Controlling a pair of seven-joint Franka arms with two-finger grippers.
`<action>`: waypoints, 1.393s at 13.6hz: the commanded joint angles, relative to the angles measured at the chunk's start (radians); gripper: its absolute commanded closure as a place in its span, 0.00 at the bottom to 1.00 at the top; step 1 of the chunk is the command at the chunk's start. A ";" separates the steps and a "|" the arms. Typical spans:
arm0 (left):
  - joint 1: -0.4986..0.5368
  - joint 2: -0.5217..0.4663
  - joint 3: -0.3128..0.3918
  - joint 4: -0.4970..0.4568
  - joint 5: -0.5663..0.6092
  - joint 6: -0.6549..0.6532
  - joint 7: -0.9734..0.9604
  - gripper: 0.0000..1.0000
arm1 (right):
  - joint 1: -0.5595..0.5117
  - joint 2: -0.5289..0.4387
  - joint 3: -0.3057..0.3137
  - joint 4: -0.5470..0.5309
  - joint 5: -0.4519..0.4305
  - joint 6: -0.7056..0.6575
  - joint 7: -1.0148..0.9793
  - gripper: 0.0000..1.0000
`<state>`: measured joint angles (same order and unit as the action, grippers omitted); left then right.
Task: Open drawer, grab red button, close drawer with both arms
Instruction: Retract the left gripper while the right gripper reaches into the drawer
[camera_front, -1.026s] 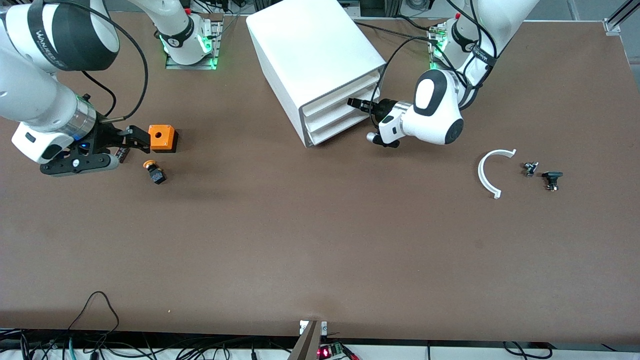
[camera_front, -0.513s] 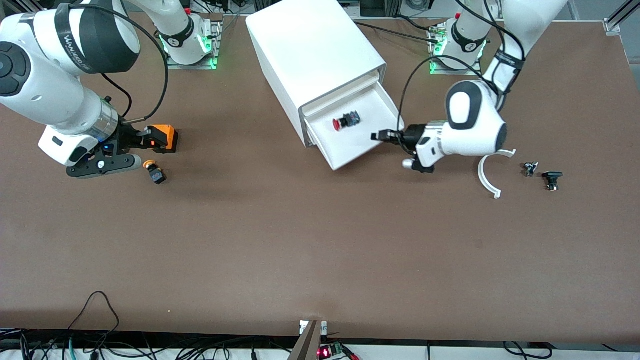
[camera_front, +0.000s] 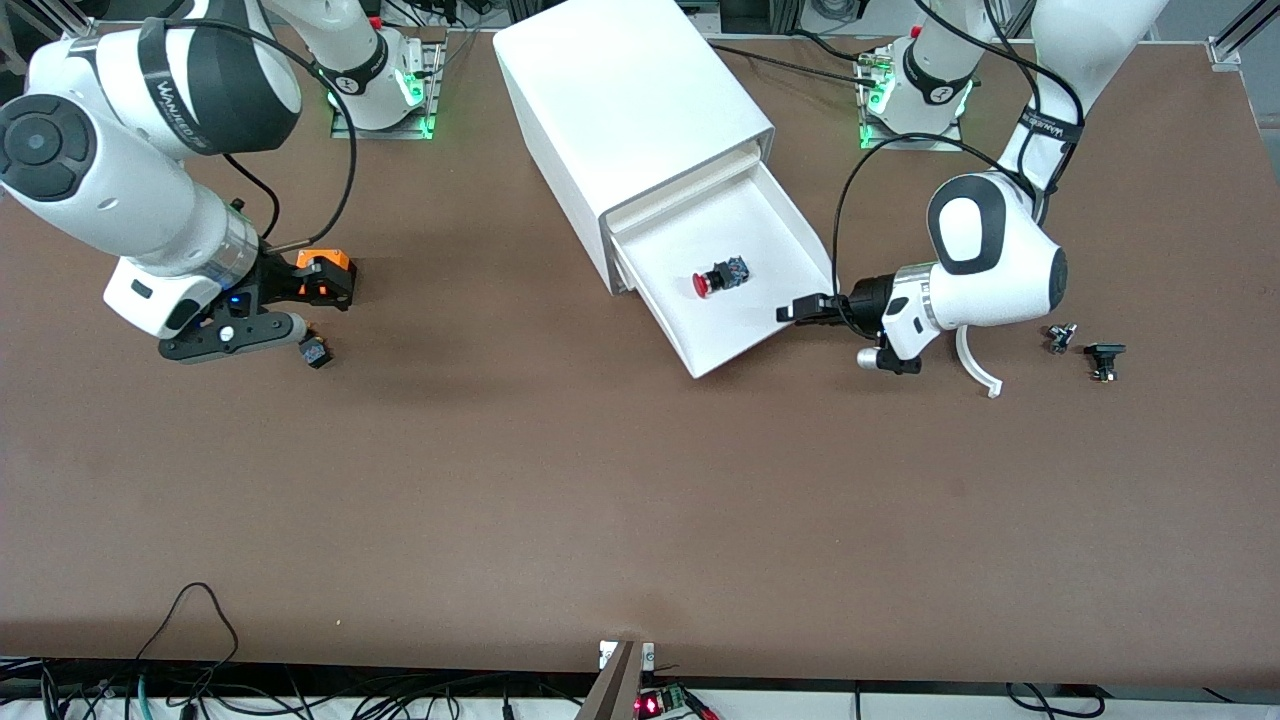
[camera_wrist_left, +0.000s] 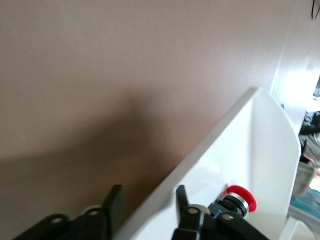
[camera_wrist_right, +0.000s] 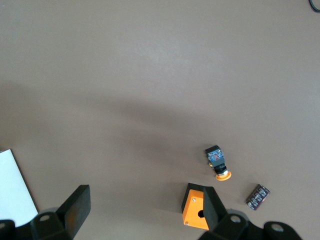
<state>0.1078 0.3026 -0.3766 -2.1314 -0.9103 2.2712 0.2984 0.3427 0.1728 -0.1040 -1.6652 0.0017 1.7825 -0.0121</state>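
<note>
Straddling the drawer's (camera_front: 745, 330) front wall, my left fingers (camera_wrist_left: 182, 202) have parted from their clamp; that left gripper (camera_front: 800, 309) has dragged the drawer farther out of the cabinet (camera_front: 620, 110). Inside lies the red button (camera_front: 720, 279). My right gripper (camera_front: 305, 290), spread wide, hovers over the orange cube (camera_wrist_right: 197, 212).

The front view looks down from high across the worktop (camera_front: 640, 500), facing both arm bases. The left wrist view sits close against the drawer (camera_wrist_left: 260, 150) wall. The right wrist view looks down from higher; the orange cube (camera_wrist_right: 199, 212) also appears in front.
</note>
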 joint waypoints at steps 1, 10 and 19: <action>0.022 -0.103 0.028 0.005 0.142 0.005 -0.038 0.00 | 0.062 0.014 -0.002 0.021 0.006 0.012 -0.008 0.00; 0.044 -0.378 0.197 0.233 0.787 -0.351 -0.047 0.00 | 0.142 0.180 0.211 0.260 0.004 0.012 -0.042 0.00; 0.027 -0.392 0.291 0.375 0.959 -0.576 -0.048 0.00 | 0.262 0.465 0.369 0.573 0.009 0.112 -0.308 0.00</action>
<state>0.1530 -0.1099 -0.0945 -1.7919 0.0198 1.7230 0.2587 0.5910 0.5726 0.2238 -1.1841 0.0024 1.8866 -0.2260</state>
